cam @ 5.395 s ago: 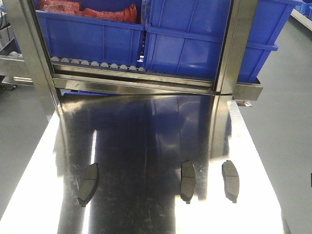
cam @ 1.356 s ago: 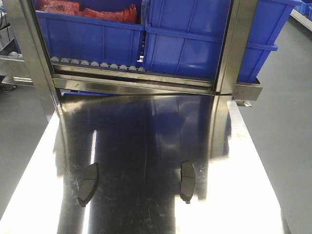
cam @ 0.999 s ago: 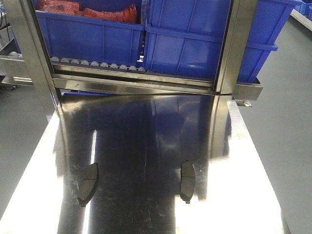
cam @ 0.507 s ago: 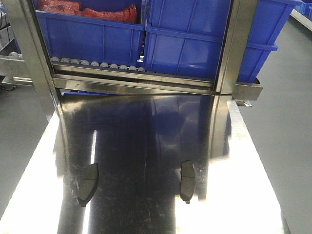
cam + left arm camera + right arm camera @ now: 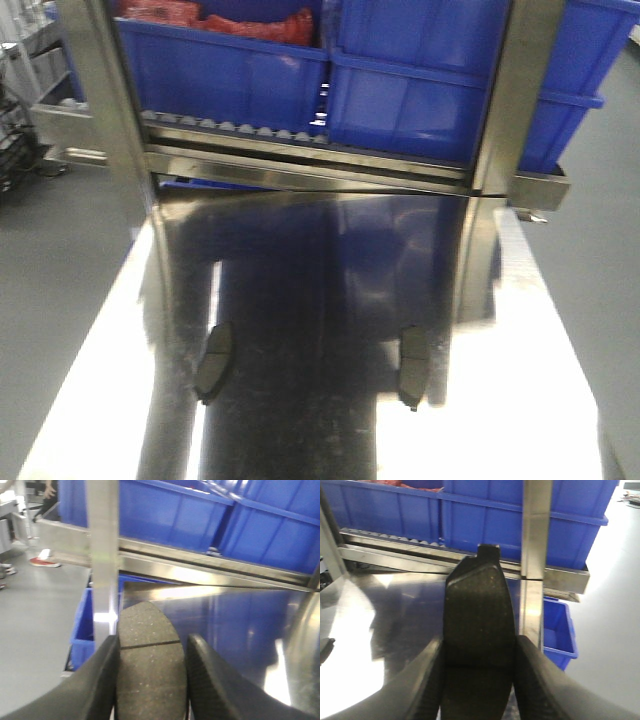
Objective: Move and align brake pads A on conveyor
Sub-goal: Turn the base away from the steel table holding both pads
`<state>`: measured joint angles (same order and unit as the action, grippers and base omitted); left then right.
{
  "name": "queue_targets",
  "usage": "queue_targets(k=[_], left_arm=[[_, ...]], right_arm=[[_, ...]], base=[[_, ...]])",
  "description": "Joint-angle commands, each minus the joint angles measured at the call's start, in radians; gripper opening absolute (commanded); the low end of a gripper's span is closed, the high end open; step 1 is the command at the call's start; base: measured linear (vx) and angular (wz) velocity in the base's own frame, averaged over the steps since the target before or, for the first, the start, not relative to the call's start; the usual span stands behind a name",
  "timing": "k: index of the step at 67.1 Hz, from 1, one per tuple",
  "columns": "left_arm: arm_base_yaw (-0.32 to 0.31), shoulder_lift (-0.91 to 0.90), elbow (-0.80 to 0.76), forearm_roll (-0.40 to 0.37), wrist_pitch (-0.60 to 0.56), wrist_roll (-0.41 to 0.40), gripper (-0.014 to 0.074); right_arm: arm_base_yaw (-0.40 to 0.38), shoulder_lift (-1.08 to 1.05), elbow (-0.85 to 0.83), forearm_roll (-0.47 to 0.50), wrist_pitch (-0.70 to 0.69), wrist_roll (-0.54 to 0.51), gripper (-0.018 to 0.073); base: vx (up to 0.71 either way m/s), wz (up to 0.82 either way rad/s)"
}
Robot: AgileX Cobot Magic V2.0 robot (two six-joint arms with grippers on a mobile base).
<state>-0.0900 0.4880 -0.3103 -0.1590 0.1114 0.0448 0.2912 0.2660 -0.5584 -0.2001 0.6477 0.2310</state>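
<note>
Left gripper [image 5: 152, 645] first: jaws clenched on a brake pad [image 5: 149, 675]. Its dark fingers [image 5: 100, 680] press both long edges. The groove across the pad sits just past the fingertips, and the rounded end points to the far side. Over to the right gripper [image 5: 481, 645], which is grasping a second brake pad [image 5: 479, 600] by its long edges. This one's small end tab pokes out at the far tip.

Beyond both pads spreads the shiny steel tabletop [image 5: 240, 630].

The front view is a touch blurred, but two more pads lie flat on that tabletop toward its near edge, well apart. The left pad [image 5: 213, 360] is tilted slightly. The right pad [image 5: 412, 366] runs straight from near to far.

At the far edge stand steel posts [image 5: 105, 120] and a roller track [image 5: 240, 128]. Blue bins [image 5: 400, 90] rest on the track, and something red [image 5: 250, 20] fills the far-left one. Another blue bin [image 5: 560, 630] sits low beside the table on the right.
</note>
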Motion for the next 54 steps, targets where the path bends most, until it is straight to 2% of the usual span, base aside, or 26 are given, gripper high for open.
queue_targets(k=[1, 15, 54], left_arm=[[0.0, 0.003, -0.03, -0.009, -0.093, -0.009, -0.0006], [0.0, 0.003, -0.03, -0.009, -0.093, -0.009, -0.0006], [0.0, 0.003, -0.03, -0.009, -0.093, -0.009, -0.0006]], right_arm=[[-0.001, 0.011, -0.028, -0.016, -0.102, -0.005, -0.0004], [-0.001, 0.011, -0.028, -0.016, -0.102, -0.005, -0.0004], [-0.001, 0.011, -0.028, -0.016, -0.095, -0.005, -0.0004]], base=[[-0.06, 0.32], [-0.1, 0.5], [-0.17, 0.69]])
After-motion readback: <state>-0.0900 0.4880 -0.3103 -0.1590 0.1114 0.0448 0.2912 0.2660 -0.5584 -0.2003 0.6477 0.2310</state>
